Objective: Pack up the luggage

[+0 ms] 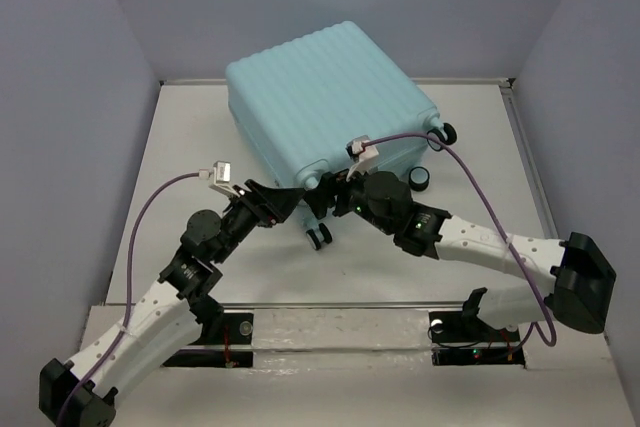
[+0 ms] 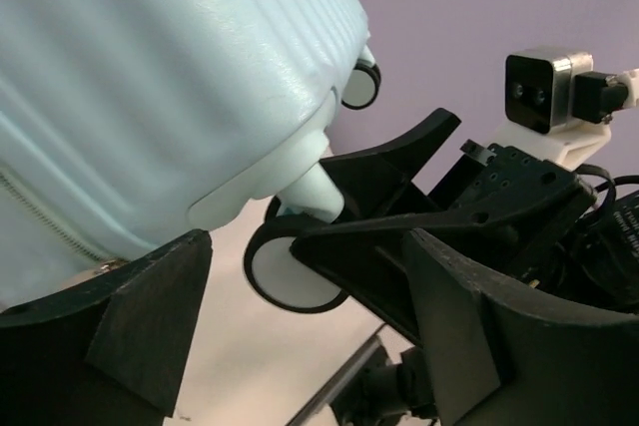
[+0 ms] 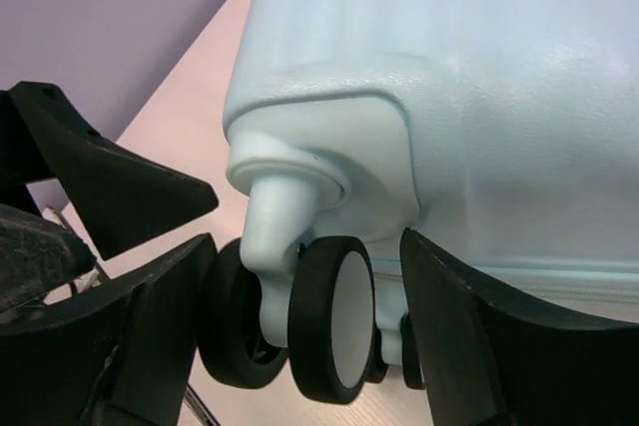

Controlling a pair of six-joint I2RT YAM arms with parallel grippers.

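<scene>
The luggage (image 1: 330, 97) is a pale aqua ribbed hard-shell suitcase, closed, lying on the table. Black spinner wheels show at the near corner (image 1: 320, 237) and on the right side (image 1: 421, 179). My right gripper (image 1: 333, 197) is open, and its fingers (image 3: 479, 346) straddle the near corner's twin wheel (image 3: 329, 321), the left finger close against it. My left gripper (image 1: 288, 203) is open just left of that corner. In the left wrist view its fingers (image 2: 130, 316) frame the same wheel (image 2: 290, 271) and the right gripper's finger (image 2: 399, 162). The lining is hidden.
The white table (image 1: 180, 147) is walled by grey panels on three sides. A purple cable (image 1: 500, 227) loops over the right arm and another (image 1: 150, 207) over the left. The left gripper's finger (image 3: 110, 187) sits close beside the right gripper.
</scene>
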